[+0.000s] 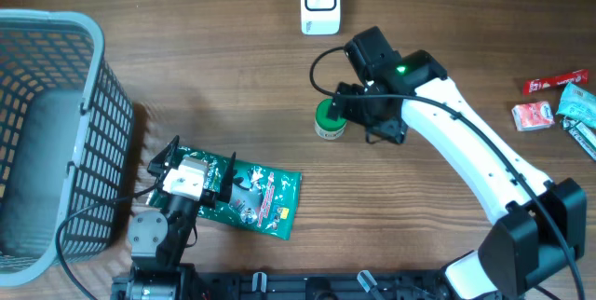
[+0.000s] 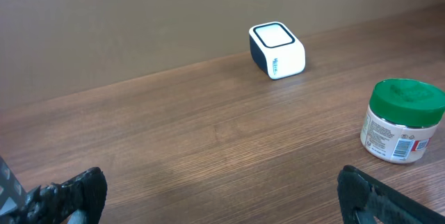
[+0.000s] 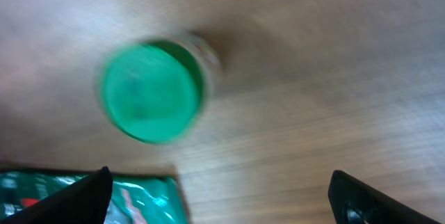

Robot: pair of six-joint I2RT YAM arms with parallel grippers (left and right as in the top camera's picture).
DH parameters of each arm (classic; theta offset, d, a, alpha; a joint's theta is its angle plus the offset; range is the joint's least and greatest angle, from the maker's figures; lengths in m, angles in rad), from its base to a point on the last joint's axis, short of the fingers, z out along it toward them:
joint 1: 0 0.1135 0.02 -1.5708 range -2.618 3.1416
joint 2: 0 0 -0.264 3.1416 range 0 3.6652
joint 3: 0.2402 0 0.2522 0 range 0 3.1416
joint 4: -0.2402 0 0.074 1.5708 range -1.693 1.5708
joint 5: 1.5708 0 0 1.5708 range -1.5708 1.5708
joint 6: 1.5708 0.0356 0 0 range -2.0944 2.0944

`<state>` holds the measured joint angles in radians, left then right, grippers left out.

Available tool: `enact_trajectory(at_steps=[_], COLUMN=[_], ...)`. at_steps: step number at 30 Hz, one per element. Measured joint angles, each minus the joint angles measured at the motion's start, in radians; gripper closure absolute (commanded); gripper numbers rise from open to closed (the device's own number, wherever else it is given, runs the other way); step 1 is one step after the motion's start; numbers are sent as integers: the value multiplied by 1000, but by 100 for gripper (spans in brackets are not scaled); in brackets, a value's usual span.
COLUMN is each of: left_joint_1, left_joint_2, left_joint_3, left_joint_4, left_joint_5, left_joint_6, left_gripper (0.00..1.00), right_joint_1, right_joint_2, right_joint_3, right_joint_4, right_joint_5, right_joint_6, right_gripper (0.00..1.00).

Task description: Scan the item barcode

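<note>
A: Now, entry one, the task's own item?
B: Jar [image 1: 329,120], green lid, white label, upright on the wooden table [image 1: 214,67]. It stands near the scanner [image 1: 319,2], on the robot's side of it, well apart.

A: Entry two, the scanner itself?
B: Small white box, dark-framed window on top, at the table's far edge.

A: The tools?
B: Right gripper [image 1: 352,112]: hangs just beside the jar, on the robot's side of the scanner. Jaws spread wide, nothing between them. Its own camera is blurred but shows the jar [image 3: 151,90] clear of both fingers.
Left gripper [image 1: 191,174]: far from the scanner, toward the robot and over to the basket side. Jaws released and wide, with only bare wood between the fingers [image 2: 69,195]. It sits above one end of the green packet [image 1: 265,197].

A: Other stock?
B: Grey basket [image 1: 93,151], far off to the scanner's left in the overhead view. Green packet, flat, between basket and jar, nearer the robot than the scanner. Red stick pack [image 1: 556,81], red-and-white pack [image 1: 533,115] and teal pack [image 1: 579,104], grouped at the table edge well to the scanner's right
</note>
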<state>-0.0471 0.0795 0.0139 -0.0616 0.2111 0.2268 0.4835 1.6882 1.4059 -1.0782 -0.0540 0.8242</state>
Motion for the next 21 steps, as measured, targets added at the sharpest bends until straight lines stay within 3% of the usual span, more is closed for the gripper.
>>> enact_trajectory(at_steps=[8, 21], left_joint_1=[0, 0], left_joint_2=[0, 0], left_joint_3=[0, 0], left_joint_4=[0, 0], left_joint_5=[0, 0], left_joint_6=[0, 0], left_gripper=[0, 0], right_joint_1=[0, 0], right_joint_2=[1, 132], right_joint_3=[33, 36], right_joint_4=[186, 232], right_joint_5=[-50, -31], right_joint_6=[-19, -19], right_gripper=[0, 0])
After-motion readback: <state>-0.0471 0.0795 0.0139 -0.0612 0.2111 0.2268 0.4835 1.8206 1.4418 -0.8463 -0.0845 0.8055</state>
